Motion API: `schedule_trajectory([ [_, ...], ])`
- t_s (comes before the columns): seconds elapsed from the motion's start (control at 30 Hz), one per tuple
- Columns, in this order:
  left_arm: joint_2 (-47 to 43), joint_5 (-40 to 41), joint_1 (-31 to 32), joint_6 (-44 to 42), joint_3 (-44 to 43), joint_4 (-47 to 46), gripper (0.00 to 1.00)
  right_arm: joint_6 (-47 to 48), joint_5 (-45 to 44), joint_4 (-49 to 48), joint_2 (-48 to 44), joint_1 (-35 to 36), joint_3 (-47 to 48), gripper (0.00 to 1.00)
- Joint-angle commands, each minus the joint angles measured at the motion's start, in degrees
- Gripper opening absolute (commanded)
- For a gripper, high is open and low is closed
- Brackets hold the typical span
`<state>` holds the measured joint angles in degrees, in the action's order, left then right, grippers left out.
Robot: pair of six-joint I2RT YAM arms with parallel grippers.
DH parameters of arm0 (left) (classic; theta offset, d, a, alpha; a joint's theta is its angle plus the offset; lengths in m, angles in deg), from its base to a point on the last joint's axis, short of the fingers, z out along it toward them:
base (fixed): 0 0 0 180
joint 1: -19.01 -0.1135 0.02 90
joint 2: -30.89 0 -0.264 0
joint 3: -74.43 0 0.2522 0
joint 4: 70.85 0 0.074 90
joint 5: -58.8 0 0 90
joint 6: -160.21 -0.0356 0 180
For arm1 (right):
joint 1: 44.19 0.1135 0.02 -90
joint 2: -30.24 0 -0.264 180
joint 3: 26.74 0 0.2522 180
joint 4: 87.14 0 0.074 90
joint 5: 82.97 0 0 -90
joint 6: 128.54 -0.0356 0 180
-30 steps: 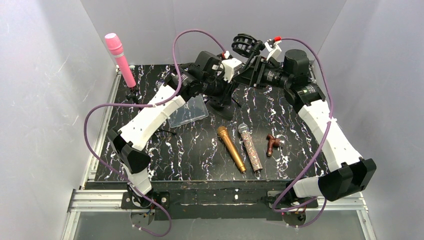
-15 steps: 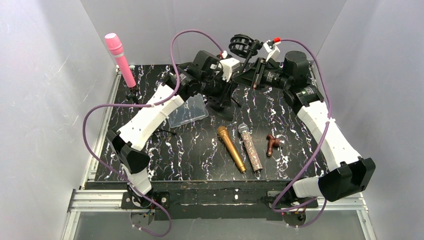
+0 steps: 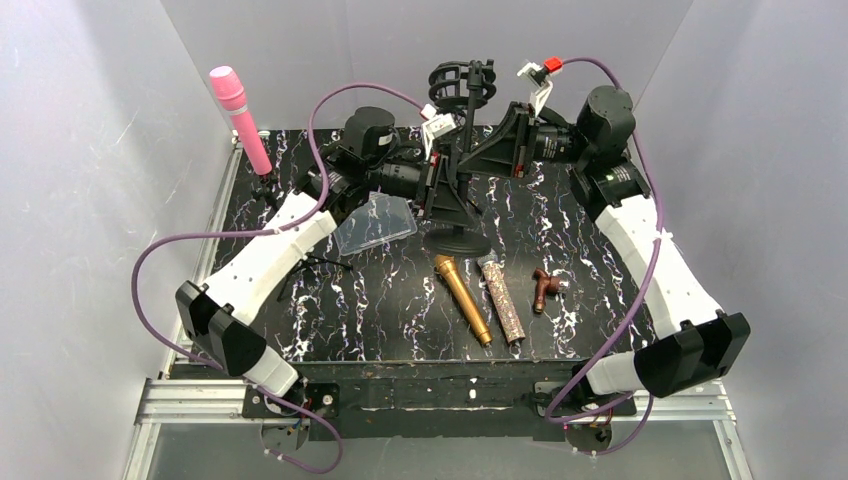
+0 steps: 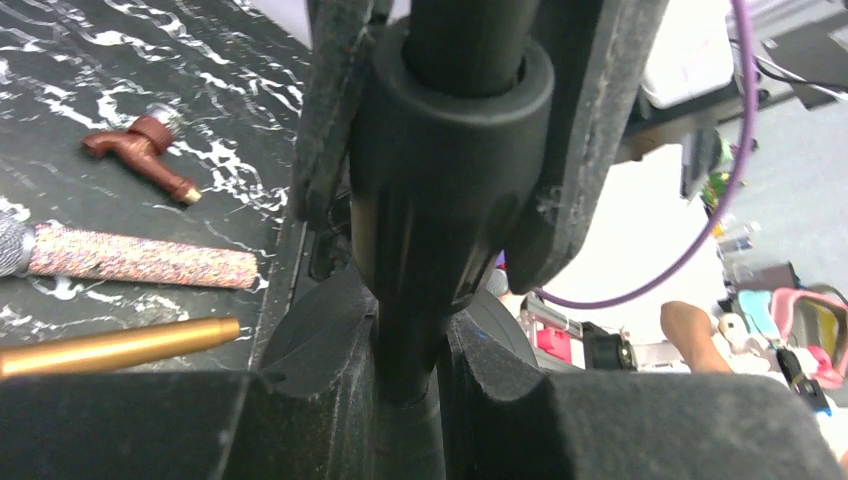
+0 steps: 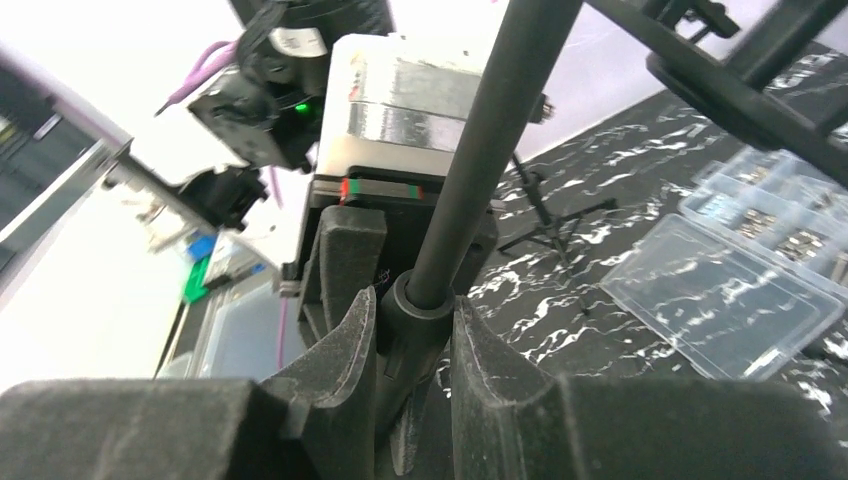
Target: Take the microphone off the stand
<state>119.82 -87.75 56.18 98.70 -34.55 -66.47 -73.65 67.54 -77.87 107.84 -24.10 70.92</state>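
Observation:
A pink microphone [image 3: 240, 115] stands tilted in a small black stand [image 3: 268, 186] at the far left corner. Nearer the middle, a tall black stand [image 3: 463, 140] with an empty shock mount [image 3: 452, 82] stands upright on its round base [image 3: 457, 241]. My left gripper [image 3: 445, 180] is shut on its lower pole; the left wrist view shows the gripper [image 4: 408, 320] just under the collar [image 4: 450, 170]. My right gripper [image 3: 480, 150] is shut on the pole from the right; the right wrist view shows the gripper [image 5: 412, 320] around the collar [image 5: 425, 300].
A gold microphone [image 3: 462, 298], a glitter microphone [image 3: 501, 296] and a brown tap-like fitting lie on the black marbled table [image 3: 390, 310] in front of the stand. A clear plastic box [image 3: 378, 222] lies to its left. White walls enclose three sides.
The tall black stand has swung from tilted to upright and its base has shifted nearer. Both grippers stayed on the pole; the left arm's elbow moved left.

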Motion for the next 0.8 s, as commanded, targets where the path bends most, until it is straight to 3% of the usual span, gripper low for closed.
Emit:
schedule_trajectory([
  [0.0,-6.39,-12.11,-2.79,6.32,-0.17,-7.73,0.00,5.88,17.84,-7.04,1.09,-0.67,5.18,0.01],
  [0.17,-6.83,-8.91,-2.80,-6.24,-5.32,8.14,0.00,13.19,14.44,0.18,0.52,-0.80,6.46,0.02],
  [0.23,-6.91,-4.08,-2.81,-13.69,-8.67,18.31,0.00,20.99,6.66,13.51,-0.13,-0.76,8.96,0.25],
  [0.3,-7.12,1.65,-2.80,-19.69,-10.67,24.87,0.00,23.41,-0.42,18.37,-1.07,-0.77,10.06,0.39],
  [0.33,-7.21,4.09,-2.80,-21.66,-11.16,26.72,0.00,23.63,-3.63,19.17,-1.77,-0.74,9.87,0.44],
  [0.4,-7.27,8.93,-2.80,-24.28,-11.68,28.59,0.00,21.84,-9.29,17.88,-3.66,-0.69,7.96,0.63],
  [0.47,-6.93,13.33,-2.80,-25.12,-12.38,28.92,0.00,18.21,-13.49,16.80,-5.06,-0.67,6.50,0.72],
  [0.57,-5.74,18.88,-2.76,-25.57,-13.78,29.05,0.00,12.51,-17.97,16.55,-5.16,-0.63,5.80,0.78],
  [0.77,-3.17,32.46,-0.70,-28.17,-16.52,29.83,0.00,2.95,-21.96,15.32,-3.06,0.19,5.54,0.76],
])
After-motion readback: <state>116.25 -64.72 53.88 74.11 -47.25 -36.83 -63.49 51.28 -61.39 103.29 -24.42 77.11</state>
